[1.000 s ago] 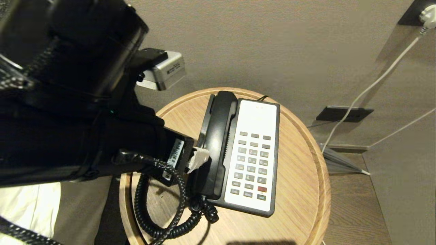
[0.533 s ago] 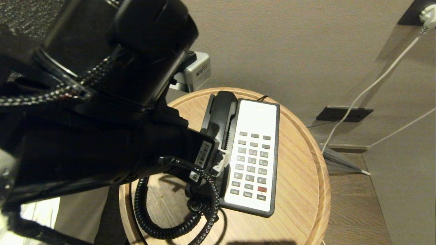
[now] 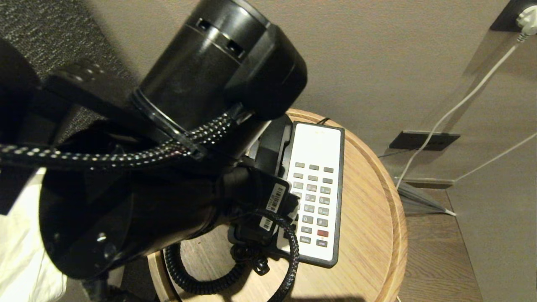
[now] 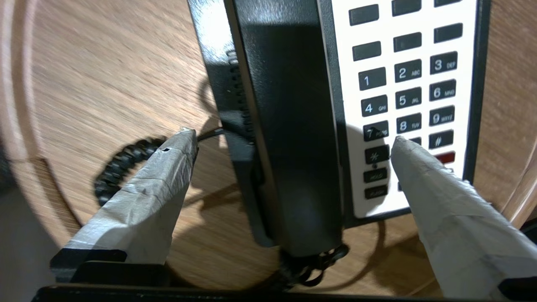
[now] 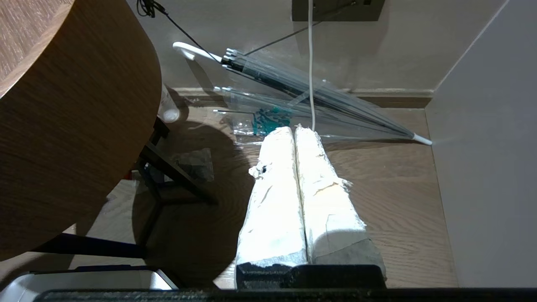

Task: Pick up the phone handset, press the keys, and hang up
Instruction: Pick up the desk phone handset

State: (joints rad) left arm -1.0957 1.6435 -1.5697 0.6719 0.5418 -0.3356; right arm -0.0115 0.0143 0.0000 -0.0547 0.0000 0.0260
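One phone base (image 3: 325, 142) on one round wooden table (image 3: 369, 201); all places given from the base.

One phone handset (image 4: 289, 126), black, lying in its cradle on the side of the base away from the wall socket, lengthwise along it. One black coiled cord (image 3: 197, 281) loops onto the table beyond the handset's near end.

The keys (image 4: 405, 98) sit in the white faceplate beside the handset, rows of three. Legible: 1, 2 ABC, 3 DEF, 4 GHI, 5 JKL, 6 MNO, 7 PQRS, 8 TUV, 9 WXYZ, *, #. One key reads HOLD; the one below it is too small to read. Six blank grey keys show above the digits in the head view. One red key (image 3: 322, 233) near the base's near end.

Left gripper (image 4: 293, 140) above the handset's near half, fingers spread wide, one taped fingertip (image 4: 182, 144) over bare table, the other over the keys, nothing between them gripped. Two barcode stickers on the left wrist; text unreadable.

Right gripper (image 5: 295, 132) low beside the table, well away from the base, taped fingers pressed together, empty. One clear umbrella (image 5: 302, 98) on the floor before it.
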